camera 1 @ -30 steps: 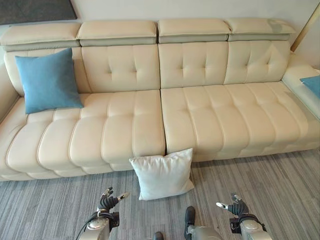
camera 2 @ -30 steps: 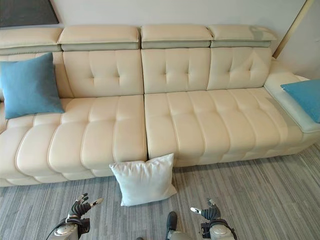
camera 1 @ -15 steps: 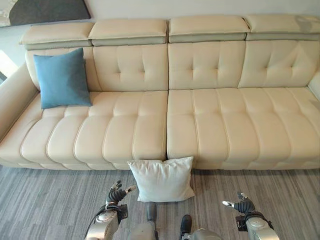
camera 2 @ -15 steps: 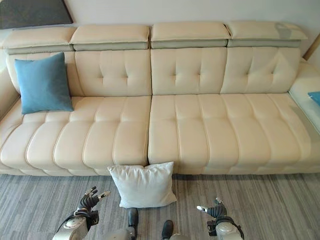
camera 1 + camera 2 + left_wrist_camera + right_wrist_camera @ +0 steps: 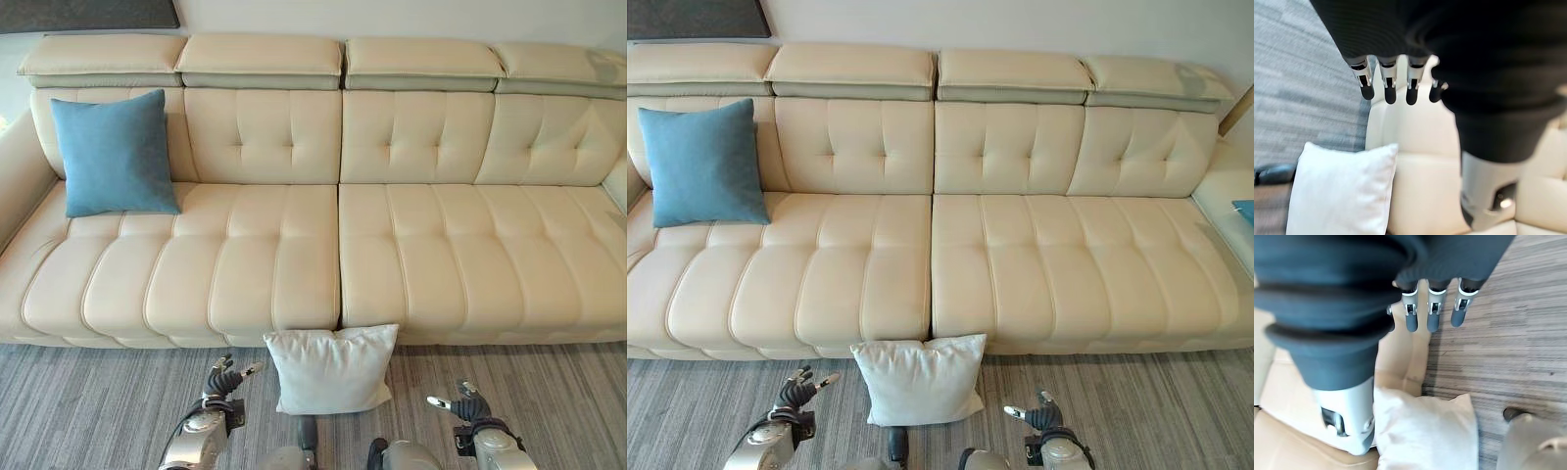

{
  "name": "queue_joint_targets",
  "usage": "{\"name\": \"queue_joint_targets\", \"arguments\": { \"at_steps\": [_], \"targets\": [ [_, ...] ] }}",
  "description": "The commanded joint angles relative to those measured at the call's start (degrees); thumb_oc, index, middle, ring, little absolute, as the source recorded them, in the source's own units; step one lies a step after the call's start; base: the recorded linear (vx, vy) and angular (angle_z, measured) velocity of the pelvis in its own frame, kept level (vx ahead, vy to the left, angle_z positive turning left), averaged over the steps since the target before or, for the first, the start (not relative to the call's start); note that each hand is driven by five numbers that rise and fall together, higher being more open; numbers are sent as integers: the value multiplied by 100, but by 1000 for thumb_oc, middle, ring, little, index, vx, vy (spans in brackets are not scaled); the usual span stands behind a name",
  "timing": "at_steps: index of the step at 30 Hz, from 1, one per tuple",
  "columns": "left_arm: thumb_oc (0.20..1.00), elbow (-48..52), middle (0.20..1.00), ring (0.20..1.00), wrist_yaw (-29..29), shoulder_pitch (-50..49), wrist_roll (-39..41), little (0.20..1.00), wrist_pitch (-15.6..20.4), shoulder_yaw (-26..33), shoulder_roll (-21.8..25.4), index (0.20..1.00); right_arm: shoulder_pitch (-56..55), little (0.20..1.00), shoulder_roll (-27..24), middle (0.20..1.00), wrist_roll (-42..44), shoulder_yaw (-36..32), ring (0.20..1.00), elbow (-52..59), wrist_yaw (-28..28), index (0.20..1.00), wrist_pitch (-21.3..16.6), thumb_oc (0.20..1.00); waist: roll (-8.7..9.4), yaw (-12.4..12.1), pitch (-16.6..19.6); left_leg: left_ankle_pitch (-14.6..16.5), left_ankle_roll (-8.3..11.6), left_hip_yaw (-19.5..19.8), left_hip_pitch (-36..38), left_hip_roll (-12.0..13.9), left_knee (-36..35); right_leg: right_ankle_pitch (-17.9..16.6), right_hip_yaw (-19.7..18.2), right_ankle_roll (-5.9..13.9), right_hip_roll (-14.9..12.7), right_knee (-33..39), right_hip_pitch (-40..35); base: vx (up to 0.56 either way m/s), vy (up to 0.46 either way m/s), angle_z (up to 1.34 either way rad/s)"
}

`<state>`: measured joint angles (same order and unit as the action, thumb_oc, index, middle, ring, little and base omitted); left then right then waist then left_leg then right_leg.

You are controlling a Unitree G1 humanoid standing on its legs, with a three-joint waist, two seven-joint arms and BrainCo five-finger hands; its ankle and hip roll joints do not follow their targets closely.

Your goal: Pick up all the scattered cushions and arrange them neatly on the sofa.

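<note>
A white cushion (image 5: 331,370) leans upright on the floor against the front of the cream sofa (image 5: 294,245), near its middle seam. It also shows in the wrist views as the white cushion (image 5: 1339,188) and the white cushion (image 5: 1427,433). A blue cushion (image 5: 113,152) stands against the sofa's back at the left end. My left hand (image 5: 223,380) hangs low to the left of the white cushion, fingers relaxed and holding nothing. To the cushion's right, my right hand (image 5: 460,403) is open too, apart from it.
Grey striped carpet (image 5: 88,401) runs in front of the sofa. A corner of another blue cushion (image 5: 1244,209) lies on the sofa's right armrest. A dark panel (image 5: 88,14) hangs on the wall above the left headrest.
The camera has shifted, so the whole sofa sits differently in view. Both hands have come nearer to the white cushion.
</note>
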<state>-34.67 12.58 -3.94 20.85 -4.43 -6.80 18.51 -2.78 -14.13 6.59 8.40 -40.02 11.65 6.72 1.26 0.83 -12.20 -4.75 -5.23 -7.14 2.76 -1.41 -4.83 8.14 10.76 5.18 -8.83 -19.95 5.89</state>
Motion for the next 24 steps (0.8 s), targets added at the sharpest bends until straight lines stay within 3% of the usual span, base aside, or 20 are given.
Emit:
{"name": "queue_joint_targets", "arguments": {
  "at_steps": [1, 3, 4, 8, 16, 21, 22, 24],
  "targets": [
    [1000, 135, 1000, 1000, 70, 80, -181, 1000, 156, 70, 71, 1000, 250, 1000, -129, 1000, -93, 11, 1000, 3, 108, 1000, -48, 1000, 32, -101, -93, 670, 498, -80, 188, 127, -17, -713, 18, 94, 266, 1521, -437, 18, -36, -20],
    [1000, 43, 1000, 1000, 144, 78, -203, 1000, 102, 108, 111, 1000, 221, 1000, -130, 1000, -102, 7, 1000, -49, 152, 1000, 2, 1000, 74, -91, -95, 686, 524, -79, 200, 128, -17, -783, -82, 75, 352, 1877, -542, 148, -145, -20],
    [1000, 47, 1000, 1000, 90, 9, -194, 1000, 136, 156, 4, 1000, 163, 1000, -148, 1000, -93, -25, 1000, -42, 146, 1000, -32, 1000, 115, -73, 23, 651, 593, -74, 215, 143, -17, -845, -49, 69, 409, 2484, -933, 233, -200, -3],
    [1000, -201, 1000, 1000, 122, 7, -172, 1000, 134, 165, -77, 1000, 125, 1000, -175, 1000, -4, -76, 1000, -121, 178, 1000, -66, 1000, 108, -35, 61, 648, 626, 2, 244, 152, -17, -775, 50, 40, 429, 2495, -1072, 134, -107, 8],
    [1000, -1628, 1000, 1000, 448, 152, -4, 1000, 167, 347, -313, 1000, 396, 1000, -180, 1000, 318, -44, 1000, -1082, 302, 1000, -151, 1000, 80, -87, 5, 617, 674, 199, 82, 168, -17, -632, 223, -6, 442, 2495, -1064, 80, -31, 13],
    [1000, -2426, 1000, 1000, 592, 515, 72, 1000, 260, 425, -185, 1000, 786, 1000, -235, 1000, 569, -88, 1000, -1735, 405, 1000, -242, 1000, 71, -149, -341, 508, 644, 340, -422, 132, -17, -665, 289, -18, 412, 2495, -671, -58, 50, 17],
    [1000, -2652, 1000, 1000, 721, 886, 235, 1000, 383, 400, -69, 1000, 1159, 1000, -245, 1000, 768, -56, 1000, -1864, 513, 1000, -337, 1000, 49, -177, -680, 362, 612, 385, -842, 106, -17, -728, 264, -55, 387, 2364, -205, -131, 42, 17],
    [1000, -2709, 1000, 1000, 764, 1080, 315, 1000, 431, 354, -26, 1000, 1366, 1000, -236, 1000, 874, -49, 1000, -1949, 575, 1000, -365, 1000, 36, -178, -782, 328, 599, 395, -1158, 92, 107, -721, 253, -81, 347, 2153, 150, -173, 61, 23]
  ]
}}
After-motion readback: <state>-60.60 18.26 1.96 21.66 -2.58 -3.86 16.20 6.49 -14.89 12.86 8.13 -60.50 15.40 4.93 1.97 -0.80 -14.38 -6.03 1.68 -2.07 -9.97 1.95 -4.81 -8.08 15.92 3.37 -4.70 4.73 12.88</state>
